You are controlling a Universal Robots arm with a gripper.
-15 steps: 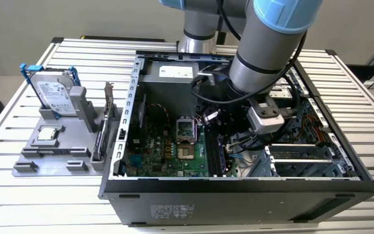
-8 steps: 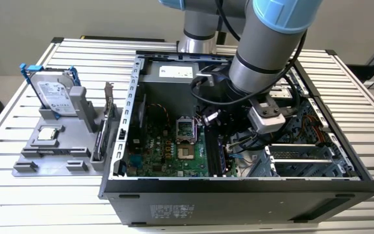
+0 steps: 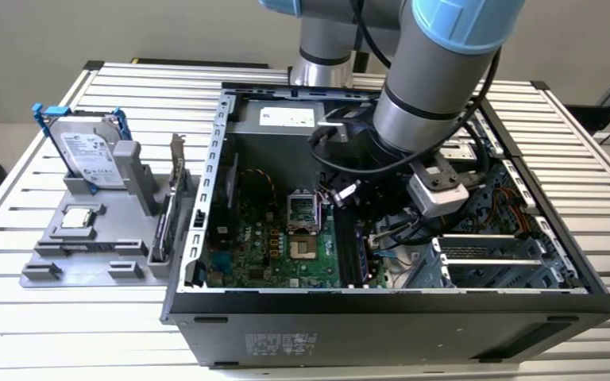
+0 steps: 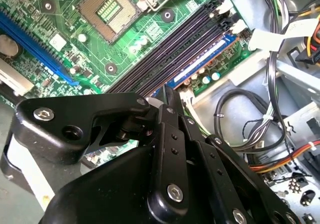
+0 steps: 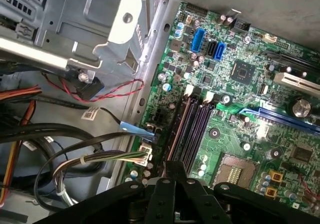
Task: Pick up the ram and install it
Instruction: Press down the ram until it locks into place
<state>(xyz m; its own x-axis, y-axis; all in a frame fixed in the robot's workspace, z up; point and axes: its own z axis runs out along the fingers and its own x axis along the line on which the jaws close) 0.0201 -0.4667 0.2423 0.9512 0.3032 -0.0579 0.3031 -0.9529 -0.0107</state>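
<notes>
The ram [image 4: 202, 64] stands on edge in the outermost of the dark memory slots [image 4: 170, 49] on the green motherboard [image 4: 60, 14]. In the second wrist view its bluish top edge runs along the slot. In the exterior view the ram [image 3: 361, 252] shows as a thin stick beside the board's edge, under the arm. My black gripper [image 4: 169, 92] hangs just above the ram with its fingers drawn together and nothing visibly between them. In the first wrist view the gripper [image 5: 173, 170] sits over the end of the memory slots [image 5: 192, 129].
The open computer case [image 3: 194, 238] walls in the arm, with cable bundles [image 4: 260, 129] and a drive cage [image 3: 491, 258] beside the slots. A grey holder [image 3: 83, 254] at the exterior view's left carries a hard drive [image 3: 85, 155] in a blue frame and an expansion card [image 3: 178, 198].
</notes>
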